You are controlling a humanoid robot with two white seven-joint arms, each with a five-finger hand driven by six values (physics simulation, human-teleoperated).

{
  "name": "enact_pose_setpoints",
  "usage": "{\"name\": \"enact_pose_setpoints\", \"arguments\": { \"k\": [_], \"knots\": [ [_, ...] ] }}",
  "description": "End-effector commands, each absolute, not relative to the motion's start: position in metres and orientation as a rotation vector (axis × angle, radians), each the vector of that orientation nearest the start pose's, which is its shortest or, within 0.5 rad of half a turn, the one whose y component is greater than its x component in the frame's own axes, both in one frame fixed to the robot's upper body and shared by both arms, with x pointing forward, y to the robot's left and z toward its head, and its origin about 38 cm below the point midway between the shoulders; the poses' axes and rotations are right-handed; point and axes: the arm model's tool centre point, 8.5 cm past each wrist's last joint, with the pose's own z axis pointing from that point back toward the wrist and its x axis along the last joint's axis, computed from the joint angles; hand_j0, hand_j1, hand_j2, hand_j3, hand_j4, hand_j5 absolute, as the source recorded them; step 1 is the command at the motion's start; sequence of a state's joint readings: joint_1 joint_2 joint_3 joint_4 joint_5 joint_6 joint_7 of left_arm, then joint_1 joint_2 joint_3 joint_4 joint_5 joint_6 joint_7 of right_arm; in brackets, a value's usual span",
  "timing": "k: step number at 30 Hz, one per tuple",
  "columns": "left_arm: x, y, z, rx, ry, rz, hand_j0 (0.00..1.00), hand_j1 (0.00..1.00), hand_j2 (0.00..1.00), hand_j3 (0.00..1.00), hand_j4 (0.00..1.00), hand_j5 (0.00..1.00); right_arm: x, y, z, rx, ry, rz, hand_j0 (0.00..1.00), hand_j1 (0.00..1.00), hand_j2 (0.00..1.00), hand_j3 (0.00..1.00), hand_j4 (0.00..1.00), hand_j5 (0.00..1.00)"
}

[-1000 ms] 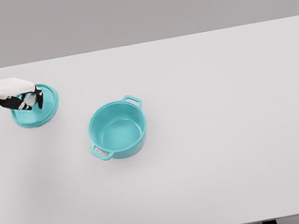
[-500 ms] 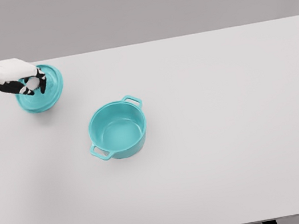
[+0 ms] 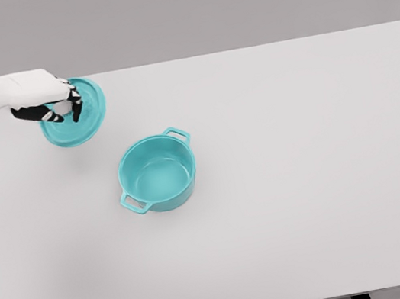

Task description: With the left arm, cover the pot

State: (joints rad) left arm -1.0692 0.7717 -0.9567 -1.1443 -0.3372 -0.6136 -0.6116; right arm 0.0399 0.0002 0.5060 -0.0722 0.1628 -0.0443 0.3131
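Over the last second the left hand [image 3: 48, 99] has carried the teal lid [image 3: 76, 114] up and rightward — fingers clenched on its knob, lid tilted, far-left of the open pot [image 3: 158, 174] — roughly a third of the way there

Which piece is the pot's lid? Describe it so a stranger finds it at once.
Start at the white table and find the open teal pot left of its middle. Up and left of it, the left hand grips a round teal lid: a flat, tilted disc without side handles.
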Motion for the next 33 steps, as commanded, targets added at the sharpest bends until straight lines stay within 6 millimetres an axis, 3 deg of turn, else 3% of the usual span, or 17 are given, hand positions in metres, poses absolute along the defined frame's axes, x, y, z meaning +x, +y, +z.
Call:
{"name": "enact_pose_setpoints", "arguments": {
  "k": [1,6,12,16,25,33],
  "knots": [
    [0.494,0.294,0.274,0.47,-1.224,-2.245,0.39,0.39,0.39,0.39,0.39,0.39,-0.014,-0.236,-0.261,0.257,0.056,0.672,1.0,1.0,1.0,1.0,1.0,1.0],
    [0.469,0.281,0.289,0.461,-1.281,-2.328,0.4,0.4,0.4,0.4,0.4,0.4,-0.014,-0.236,-0.261,0.257,0.056,0.672,1.0,1.0,1.0,1.0,1.0,1.0],
    [0.434,0.252,0.283,0.341,-1.355,-2.424,0.41,0.41,0.41,0.41,0.41,0.41,-0.014,-0.236,-0.261,0.259,0.057,0.672,1.0,1.0,1.0,1.0,1.0,1.0],
    [0.429,0.241,0.269,0.274,-1.366,-2.432,0.41,0.41,0.41,0.41,0.41,0.41,-0.014,-0.236,-0.261,0.259,0.057,0.672,1.0,1.0,1.0,1.0,1.0,1.0],
    [0.424,0.22,0.258,0.207,-1.409,-2.447,0.43,0.43,0.43,0.43,0.43,0.43,-0.014,-0.236,-0.261,0.257,0.056,0.672,1.0,1.0,1.0,1.0,1.0,1.0],
    [0.422,0.213,0.249,0.174,-1.4,-2.458,0.44,0.44,0.44,0.44,0.44,0.44,-0.014,-0.236,-0.261,0.259,0.057,0.672,1.0,1.0,1.0,1.0,1.0,1.0]
  ]
}}
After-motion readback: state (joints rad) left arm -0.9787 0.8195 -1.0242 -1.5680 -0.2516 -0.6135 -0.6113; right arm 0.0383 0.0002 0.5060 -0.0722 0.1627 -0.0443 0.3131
